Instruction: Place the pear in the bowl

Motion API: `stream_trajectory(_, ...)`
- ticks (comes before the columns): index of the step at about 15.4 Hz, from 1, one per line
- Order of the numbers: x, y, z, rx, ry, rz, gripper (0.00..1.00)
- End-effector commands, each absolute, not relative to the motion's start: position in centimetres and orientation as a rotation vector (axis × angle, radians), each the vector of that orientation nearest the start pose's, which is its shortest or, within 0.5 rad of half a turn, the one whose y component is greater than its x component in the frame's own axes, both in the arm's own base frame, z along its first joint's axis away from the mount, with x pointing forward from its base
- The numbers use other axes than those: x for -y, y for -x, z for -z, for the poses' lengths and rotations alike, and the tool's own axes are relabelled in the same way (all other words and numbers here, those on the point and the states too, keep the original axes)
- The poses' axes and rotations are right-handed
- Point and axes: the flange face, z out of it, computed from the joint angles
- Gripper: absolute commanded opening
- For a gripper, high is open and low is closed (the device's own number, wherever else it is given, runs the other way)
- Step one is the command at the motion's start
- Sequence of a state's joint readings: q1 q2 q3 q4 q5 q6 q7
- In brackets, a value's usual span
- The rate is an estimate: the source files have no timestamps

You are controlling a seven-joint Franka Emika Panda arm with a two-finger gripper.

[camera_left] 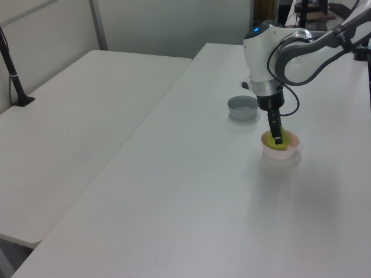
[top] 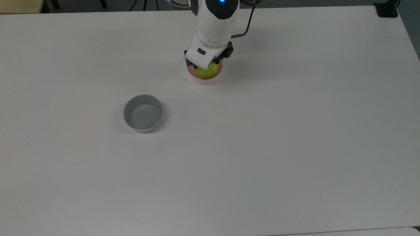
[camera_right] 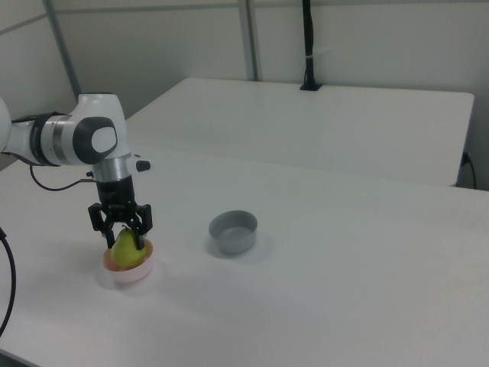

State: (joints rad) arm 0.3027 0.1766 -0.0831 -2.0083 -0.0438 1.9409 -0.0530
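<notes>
The hand [camera_right: 122, 237] points straight down over the pale pink bowl [camera_right: 130, 271], its two dark fingers [camera_right: 140, 229] clamped on the pear [camera_right: 124, 249], one on each side of the fruit. The pear [top: 206, 71] sits low inside the bowl [top: 205, 79], its yellow-green body rising above the rim in the right view and filling most of the opening in the top view. In the left view one finger [camera_left: 276, 128] runs down in front of the pear [camera_left: 273, 141], with the bowl [camera_left: 282, 149] under it. The white arm [camera_left: 290, 52] bends up and away toward the left view's upper right, a blue light glowing on its top joint. The grey bowl [top: 143, 113] stands well apart from the pink one, toward the top view's lower left, upright and holding nothing. Both bowls rest on a broad white counter [top: 279, 141], matte and plain. A second white counter [camera_right: 321, 122] stands alongside, beyond a narrow gap, with a dark post [camera_right: 309, 46] clamped at its far edge in the right view. Behind it run pale partition walls [camera_right: 367, 46] with thin metal uprights. A black cable [camera_right: 8, 283] loops down at the right view's left edge.
</notes>
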Motion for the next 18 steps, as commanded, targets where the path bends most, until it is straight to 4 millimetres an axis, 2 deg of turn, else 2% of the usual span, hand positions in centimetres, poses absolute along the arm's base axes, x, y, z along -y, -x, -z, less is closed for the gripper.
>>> stream_trajectory(1,-12.1,-54.2,-35.2,0.446,3.170,-0.351,0.85)
stream_trajectory(2,-12.1,-54.1,-35.2,0.446,3.170,-0.354,0.92)
stream_trajectory(6,-11.9,-54.2,-35.6,0.441,3.170,-0.346,0.92)
stream_trajectory(8,-11.8,-54.2,-36.8,0.432,3.171,-0.325,1.00)
stream_trajectory(11,-11.0,-54.7,-41.1,0.400,3.172,-0.306,1.00)
stream_trajectory(13,-9.6,-55.2,-44.5,0.364,3.171,-0.278,1.00)
stream_trajectory(16,-7.2,-56.2,-49.4,0.280,3.170,-0.258,1.00)
stream_trajectory(18,-4.4,-56.9,-53.4,0.194,3.174,-0.220,1.00)
